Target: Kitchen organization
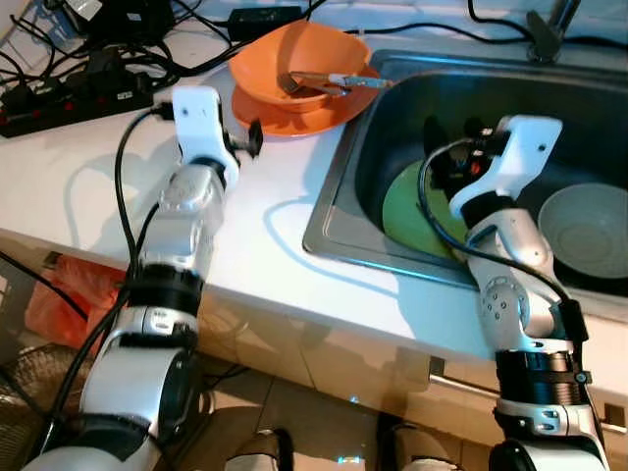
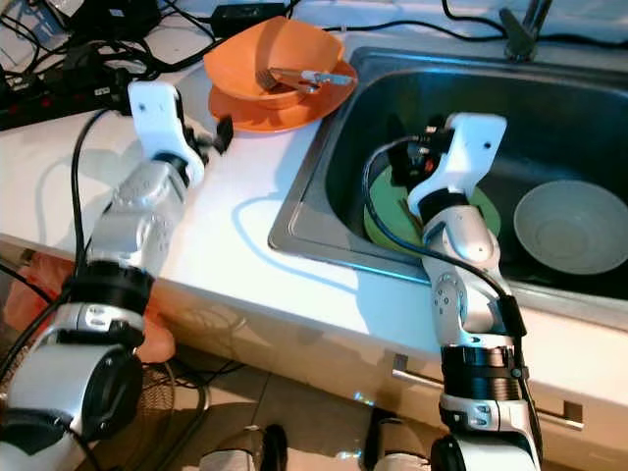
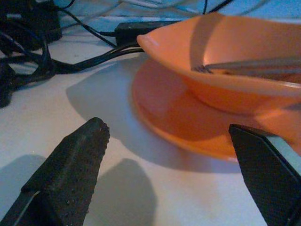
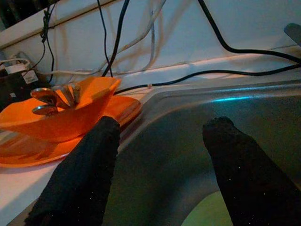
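An orange bowl (image 1: 294,61) holding a fork (image 1: 291,84) and other cutlery (image 1: 343,80) sits on an orange plate (image 1: 285,120) on the white counter, just left of the steel sink (image 1: 329,211). My left gripper (image 1: 251,137) hovers open at the plate's near-left edge; in the left wrist view its fingers (image 3: 80,155) stand wide apart in front of the plate (image 3: 178,127). Inside the sink a green plate (image 1: 407,211) leans at the left and a pale bowl (image 1: 586,231) lies at the right. My right gripper (image 1: 449,137) is open above the green plate, empty.
A black power strip (image 1: 69,98) and several cables (image 1: 128,44) crowd the counter's back left. The faucet base (image 1: 548,34) stands behind the sink. Bare counter (image 1: 265,245) runs along the front, with an orange bag (image 1: 74,294) on the floor below.
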{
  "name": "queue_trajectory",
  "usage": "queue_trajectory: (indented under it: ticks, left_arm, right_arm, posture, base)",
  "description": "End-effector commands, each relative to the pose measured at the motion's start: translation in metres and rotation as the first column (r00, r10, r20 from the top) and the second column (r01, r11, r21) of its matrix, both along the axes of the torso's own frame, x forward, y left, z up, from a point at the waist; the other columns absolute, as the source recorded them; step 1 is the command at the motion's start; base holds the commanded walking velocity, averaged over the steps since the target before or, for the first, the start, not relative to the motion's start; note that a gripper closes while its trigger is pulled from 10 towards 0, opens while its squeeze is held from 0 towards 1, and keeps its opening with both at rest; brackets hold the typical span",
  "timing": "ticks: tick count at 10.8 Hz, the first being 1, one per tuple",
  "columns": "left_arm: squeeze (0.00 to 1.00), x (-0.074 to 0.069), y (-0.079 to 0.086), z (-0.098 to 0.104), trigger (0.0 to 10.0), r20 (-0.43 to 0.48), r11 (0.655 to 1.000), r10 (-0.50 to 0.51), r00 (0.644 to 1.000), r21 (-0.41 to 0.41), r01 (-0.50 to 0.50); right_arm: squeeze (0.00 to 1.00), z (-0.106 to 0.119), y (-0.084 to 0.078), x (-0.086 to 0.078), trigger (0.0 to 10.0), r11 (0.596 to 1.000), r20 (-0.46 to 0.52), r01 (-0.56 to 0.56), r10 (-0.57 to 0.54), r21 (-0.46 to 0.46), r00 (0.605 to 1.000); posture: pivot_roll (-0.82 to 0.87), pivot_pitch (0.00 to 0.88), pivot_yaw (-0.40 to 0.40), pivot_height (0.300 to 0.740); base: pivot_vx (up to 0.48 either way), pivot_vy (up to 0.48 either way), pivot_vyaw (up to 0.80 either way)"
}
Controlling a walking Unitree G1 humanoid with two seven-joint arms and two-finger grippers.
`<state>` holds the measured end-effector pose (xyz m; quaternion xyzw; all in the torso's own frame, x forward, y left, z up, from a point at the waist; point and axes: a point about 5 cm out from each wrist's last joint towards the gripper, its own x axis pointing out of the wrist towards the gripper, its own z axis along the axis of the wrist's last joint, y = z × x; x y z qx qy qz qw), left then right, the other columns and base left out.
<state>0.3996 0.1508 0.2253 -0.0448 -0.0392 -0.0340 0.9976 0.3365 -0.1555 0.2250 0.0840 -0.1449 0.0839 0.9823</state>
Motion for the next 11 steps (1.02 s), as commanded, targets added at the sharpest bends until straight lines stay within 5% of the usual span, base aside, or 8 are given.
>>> queue_trajectory:
  ticks: [1, 11]
  left_arm:
    - [0.00, 0.001, 0.005, -0.002, 10.0, -0.029, 0.999, 0.026, 0.999, -0.031, -0.026]
    - [0.00, 0.018, 0.000, 0.011, 10.0, -0.097, 0.983, 0.032, 0.995, -0.175, -0.049]
  right_arm:
    - [0.00, -0.001, -0.001, 0.000, 10.0, 1.000, -0.005, 0.004, -0.004, -0.011, 1.000]
    - [0.00, -0.010, -0.008, -0.001, 10.0, 1.000, -0.032, 0.015, -0.014, 0.017, 0.999]
  posture:
    - [0.02, 0.225, 0.149, 0.740]
    - [0.05, 0.245, 0.091, 0.740]
  base:
    - [0.000, 0.000, 0.00]
    - [0.000, 0.000, 0.00]
